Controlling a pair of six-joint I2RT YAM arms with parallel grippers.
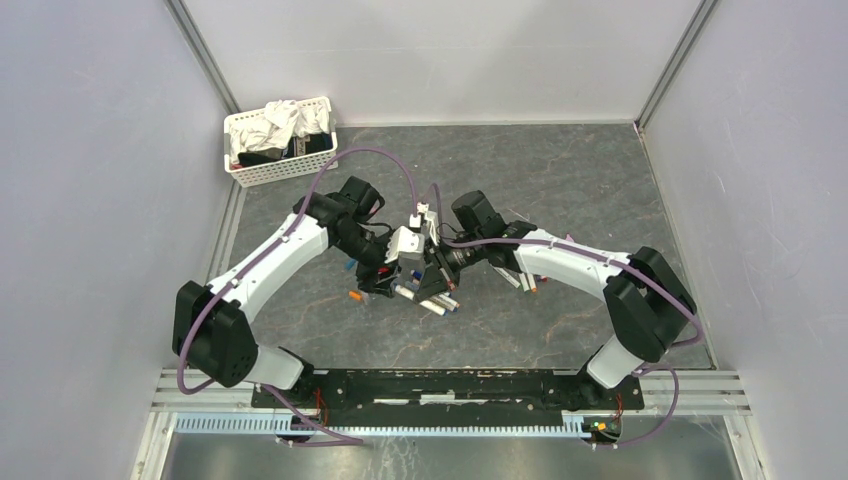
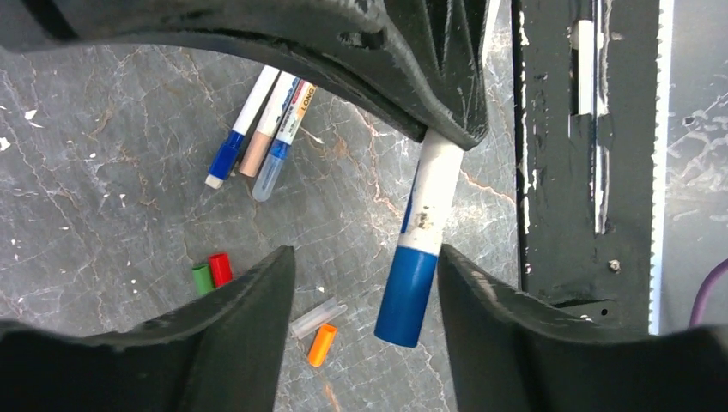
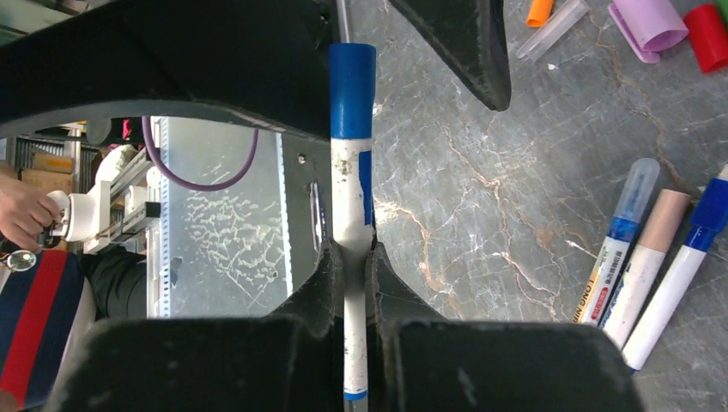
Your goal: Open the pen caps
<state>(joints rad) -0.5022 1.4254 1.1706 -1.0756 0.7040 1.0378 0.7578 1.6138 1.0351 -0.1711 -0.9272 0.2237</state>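
Now: right gripper (image 3: 354,257) clamped tight on white barrel (image 3: 350,197), pen held off table. Blue cap (image 2: 406,296) on barrel end sits between left gripper (image 2: 365,257) fingers, jaws apart, gap showing on one side. Step, likely: seating grip on cap. Next calls for square pinch on cap alone, then straight pull along barrel. Loose caps (image 2: 221,269) and three pens (image 2: 262,137) lie on table below. Base rail (image 2: 558,172) runs beside pen; freer room toward table side.

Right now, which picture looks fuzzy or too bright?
Right wrist view: the blue cap is sharp, but the background on the left glares white and the right pincer is dark. Left wrist view: the table is crisp, the left pincer shadowy. Top view: even light, the pens look tiny.
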